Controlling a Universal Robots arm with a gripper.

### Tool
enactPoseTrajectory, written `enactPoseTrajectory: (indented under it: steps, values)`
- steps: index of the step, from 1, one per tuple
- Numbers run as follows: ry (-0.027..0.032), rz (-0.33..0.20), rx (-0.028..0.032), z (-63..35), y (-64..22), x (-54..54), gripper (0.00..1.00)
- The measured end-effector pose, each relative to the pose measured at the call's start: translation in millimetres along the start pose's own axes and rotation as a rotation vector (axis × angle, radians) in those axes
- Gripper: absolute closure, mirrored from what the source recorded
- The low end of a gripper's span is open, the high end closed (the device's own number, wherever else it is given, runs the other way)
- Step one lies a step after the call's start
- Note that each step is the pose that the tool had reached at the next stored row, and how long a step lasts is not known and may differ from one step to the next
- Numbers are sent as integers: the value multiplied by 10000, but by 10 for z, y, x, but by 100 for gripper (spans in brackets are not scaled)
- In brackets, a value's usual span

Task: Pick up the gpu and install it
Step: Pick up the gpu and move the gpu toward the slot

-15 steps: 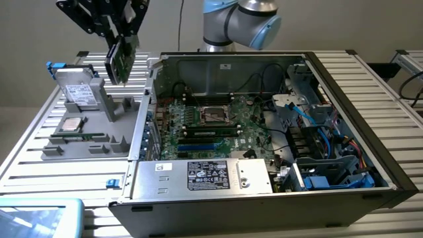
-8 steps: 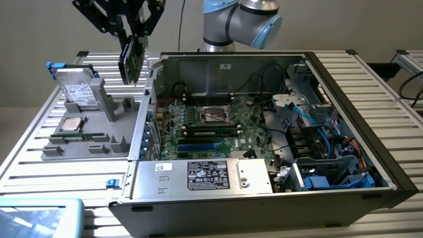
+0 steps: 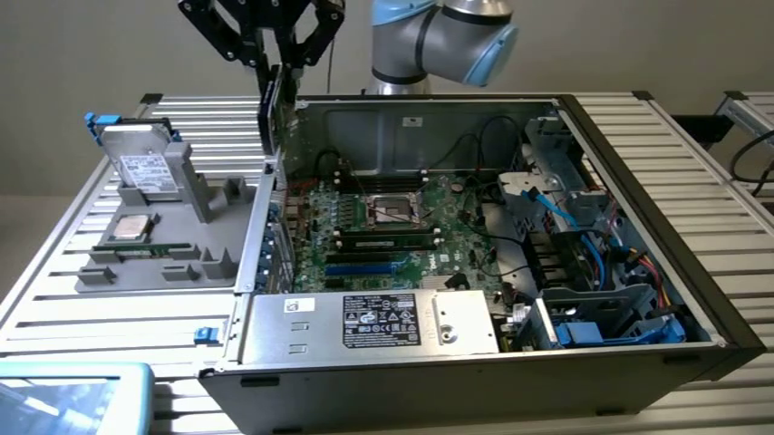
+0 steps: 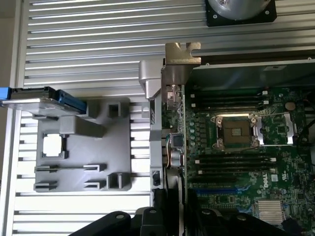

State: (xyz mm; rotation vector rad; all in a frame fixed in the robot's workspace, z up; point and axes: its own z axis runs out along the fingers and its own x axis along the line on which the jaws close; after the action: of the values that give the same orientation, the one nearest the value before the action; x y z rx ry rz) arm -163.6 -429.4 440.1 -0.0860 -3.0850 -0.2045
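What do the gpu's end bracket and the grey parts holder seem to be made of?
The gpu's end bracket: likely thin sheet metal, bare and shiny; it glints and has cut notches. The grey parts holder: probably plastic, matt; even grey colour, blocky slots.

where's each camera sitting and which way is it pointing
Exterior view: off the arm, raised, looking down at the open case and tray; shows the arm and its gripper holding the gpu upright.
Wrist view: on the wrist, looking down along the gpu at the motherboard; shows the gripper's black links.
Shared: gpu, gripper, case, tray, motherboard.
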Motion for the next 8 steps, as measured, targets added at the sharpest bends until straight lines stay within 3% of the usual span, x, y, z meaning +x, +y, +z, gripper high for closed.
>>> enactPoseTrajectory:
  steps: [8]
  values:
    - [36, 5, 1, -18, 5, -364, 72]
